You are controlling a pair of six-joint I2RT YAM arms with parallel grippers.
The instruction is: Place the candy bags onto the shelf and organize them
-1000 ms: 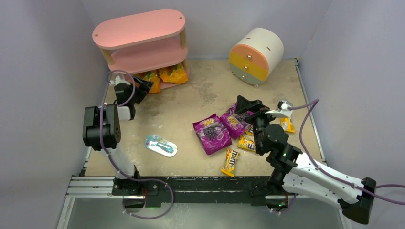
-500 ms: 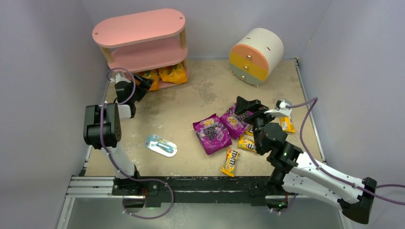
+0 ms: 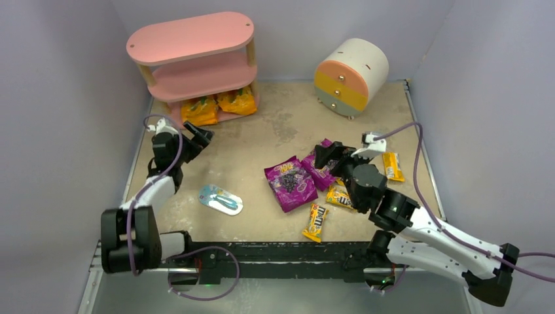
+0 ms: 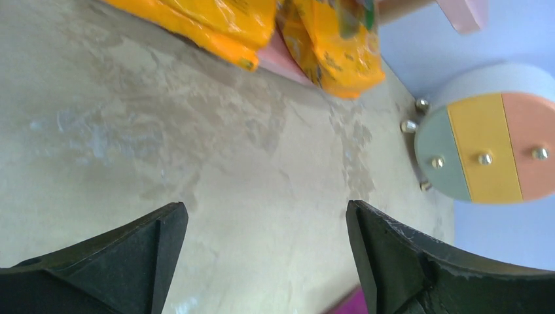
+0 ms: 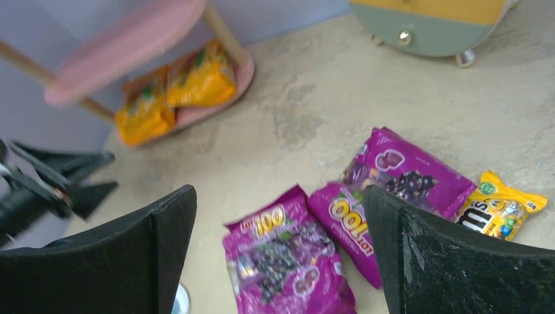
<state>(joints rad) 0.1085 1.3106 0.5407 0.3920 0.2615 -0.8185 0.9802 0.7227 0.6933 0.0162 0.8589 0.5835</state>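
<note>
2 orange bags (image 3: 199,110) are lying side by side on the bottom tier of the pink shelf (image 3: 190,38); 3 purple bags (image 3: 290,182) and 4 small yellow packs (image 3: 317,221) are lying scattered well apart from it.

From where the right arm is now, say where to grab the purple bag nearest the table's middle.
I'd pinch the purple bag by its left edge, from above, with the open right gripper. It lies flat, so only an edge gives purchase; that side faces bare table, while another purple bag crowds its right edge.
</note>
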